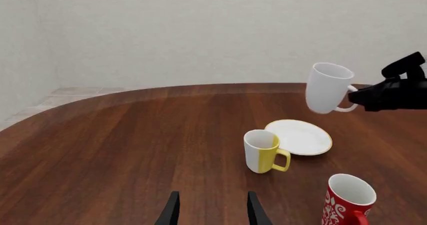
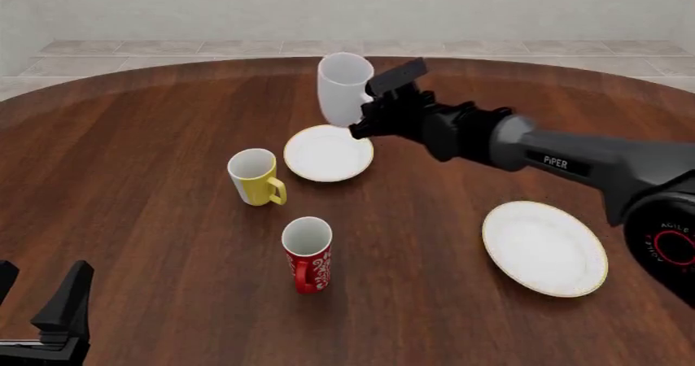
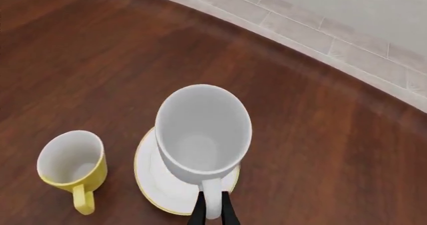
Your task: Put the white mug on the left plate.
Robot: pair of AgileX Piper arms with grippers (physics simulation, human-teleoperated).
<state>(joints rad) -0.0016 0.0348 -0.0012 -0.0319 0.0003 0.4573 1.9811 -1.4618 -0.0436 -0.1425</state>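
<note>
Front view: right gripper (image 2: pixel 362 127) clamps white mug (image 2: pixel 343 88) by handle above left plate (image 2: pixel 328 153); yellow mug (image 2: pixel 254 177) just beside plate, red mug (image 2: pixel 308 254) nearer; left gripper (image 1: pixel 212 209) spread, idle.

The right hand (image 2: pixel 364 122) is black, and the mug (image 2: pixel 344 88) it holds by the handle is plain white. The plate (image 2: pixel 328 153) below it is white with a gold rim. Nearby stand a yellow-and-white mug (image 2: pixel 255 177) and a red mug with white swirls (image 2: pixel 308 254). The surface (image 2: pixel 152 138) is dark reddish-brown wood grain.

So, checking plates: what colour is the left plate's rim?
Thin gold on the white left plate; right wrist view shows it best.
</note>
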